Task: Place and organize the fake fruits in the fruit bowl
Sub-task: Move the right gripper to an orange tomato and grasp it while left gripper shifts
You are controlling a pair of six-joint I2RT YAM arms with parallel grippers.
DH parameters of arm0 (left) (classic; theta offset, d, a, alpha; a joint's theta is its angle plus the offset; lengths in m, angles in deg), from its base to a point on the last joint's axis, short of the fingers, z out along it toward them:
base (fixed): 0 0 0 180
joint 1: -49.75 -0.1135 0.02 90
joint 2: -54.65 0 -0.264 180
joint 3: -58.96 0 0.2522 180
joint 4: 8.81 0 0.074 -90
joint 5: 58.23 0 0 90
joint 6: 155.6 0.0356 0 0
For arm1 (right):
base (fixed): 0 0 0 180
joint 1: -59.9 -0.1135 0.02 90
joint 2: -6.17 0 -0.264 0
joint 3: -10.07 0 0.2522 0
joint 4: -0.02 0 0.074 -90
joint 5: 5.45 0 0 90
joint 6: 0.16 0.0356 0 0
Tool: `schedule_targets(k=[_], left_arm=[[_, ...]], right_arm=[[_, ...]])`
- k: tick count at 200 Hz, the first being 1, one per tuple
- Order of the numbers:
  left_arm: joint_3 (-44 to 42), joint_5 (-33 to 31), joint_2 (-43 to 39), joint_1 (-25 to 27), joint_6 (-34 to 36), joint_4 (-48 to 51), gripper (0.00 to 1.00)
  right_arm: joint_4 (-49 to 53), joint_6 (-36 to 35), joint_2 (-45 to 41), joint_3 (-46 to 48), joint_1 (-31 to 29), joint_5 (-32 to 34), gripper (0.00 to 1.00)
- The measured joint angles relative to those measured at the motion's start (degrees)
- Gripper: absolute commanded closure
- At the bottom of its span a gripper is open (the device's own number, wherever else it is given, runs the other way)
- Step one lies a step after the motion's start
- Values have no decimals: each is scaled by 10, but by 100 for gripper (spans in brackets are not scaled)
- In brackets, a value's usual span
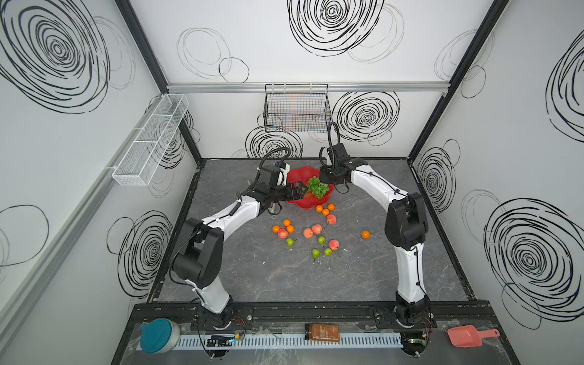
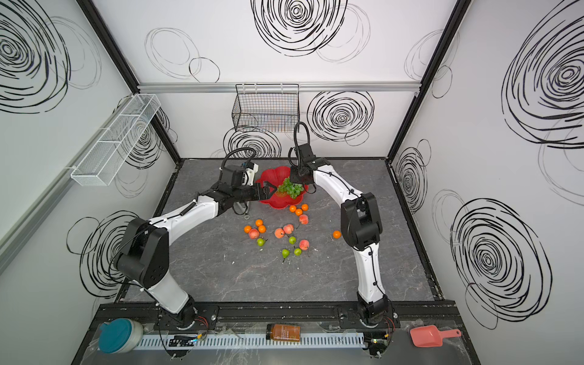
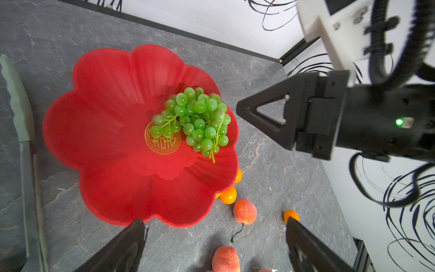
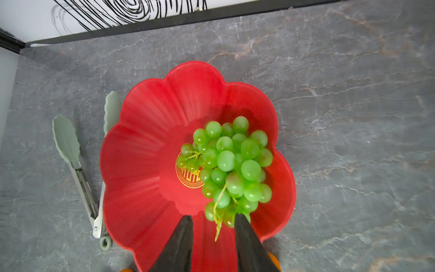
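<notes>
In both top views the red bowl sits near the back of the grey table. The grapes lie inside it, a bit right of the middle. The left gripper hangs over the bowl's left rim with its jaws apart and nothing in them. The right gripper is just beside the grapes, and its jaws are hidden here. Tangerines, peaches and pears lie loose on the table in front of the bowl.

In the left wrist view the grapes cover part of the gold mark. The left fingers stand wide apart and empty.

In the right wrist view the right fingers are apart. The grape stem hangs loose between them, and they pinch nothing. Neither finger touches the grapes. Green tongs lie on the table just beside the bowl.
</notes>
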Motion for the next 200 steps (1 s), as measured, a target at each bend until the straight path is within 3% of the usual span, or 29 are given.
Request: schedule_targets(k=[47, 89, 145, 200], left_arm=[[-3, -3, -38, 66, 8, -4, 4], [-20, -5, -40, 145, 25, -8, 4], [-28, -3, -37, 234, 50, -9, 4], [-28, 15, -3, 249, 49, -18, 4]], right_arm=[[-46, -2, -200, 215, 12, 13, 66], [-69, 8, -322, 410, 68, 30, 60], [-65, 10, -368, 543, 130, 34, 48], [-69, 0, -350, 553, 135, 14, 47]])
